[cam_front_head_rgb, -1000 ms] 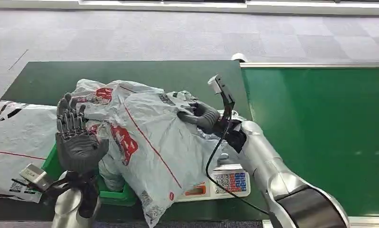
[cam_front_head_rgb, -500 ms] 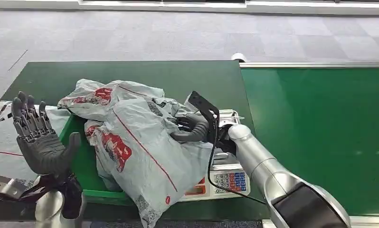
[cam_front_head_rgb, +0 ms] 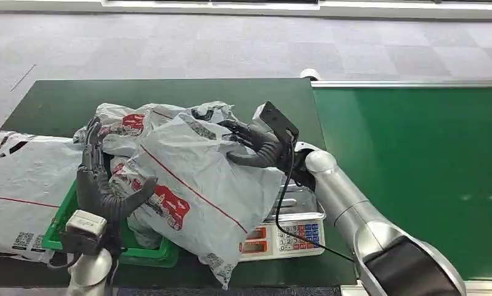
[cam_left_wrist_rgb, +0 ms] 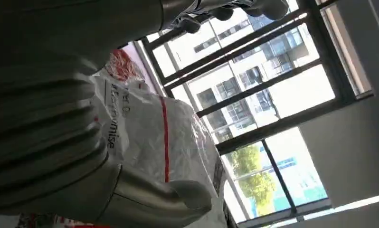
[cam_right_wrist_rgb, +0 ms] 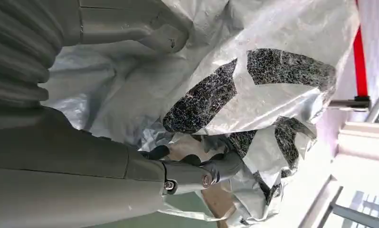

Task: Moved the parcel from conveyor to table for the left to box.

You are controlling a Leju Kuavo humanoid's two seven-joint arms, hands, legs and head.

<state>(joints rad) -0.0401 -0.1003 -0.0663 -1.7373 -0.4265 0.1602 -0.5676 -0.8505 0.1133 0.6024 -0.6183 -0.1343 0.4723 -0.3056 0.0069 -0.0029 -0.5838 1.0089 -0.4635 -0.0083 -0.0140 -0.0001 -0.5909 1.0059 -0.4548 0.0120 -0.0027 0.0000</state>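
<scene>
A large grey plastic parcel (cam_front_head_rgb: 194,179) with red print lies tilted over a green bin (cam_front_head_rgb: 146,254) and a scale (cam_front_head_rgb: 282,237). My right hand (cam_front_head_rgb: 256,145) grips its crumpled upper right end; in the right wrist view its fingers (cam_right_wrist_rgb: 216,168) curl into folds of the parcel (cam_right_wrist_rgb: 273,95). My left hand (cam_front_head_rgb: 102,185) stands upright against the parcel's left side, fingers straight and thumb reaching across the front of the bag. In the left wrist view the left hand (cam_left_wrist_rgb: 59,142) lies against the parcel (cam_left_wrist_rgb: 168,128).
A second grey parcel (cam_front_head_rgb: 123,120) lies behind the first, over the bin. Flat grey parcels (cam_front_head_rgb: 21,179) lie at the table's left edge. The bright green conveyor (cam_front_head_rgb: 416,172) runs along the right. The dark green table (cam_front_head_rgb: 169,92) extends behind the parcels.
My left hand swung right from open air to the parcel's left side. My right hand turned at the parcel's upper end, and the bag shifted slightly over the scale.
</scene>
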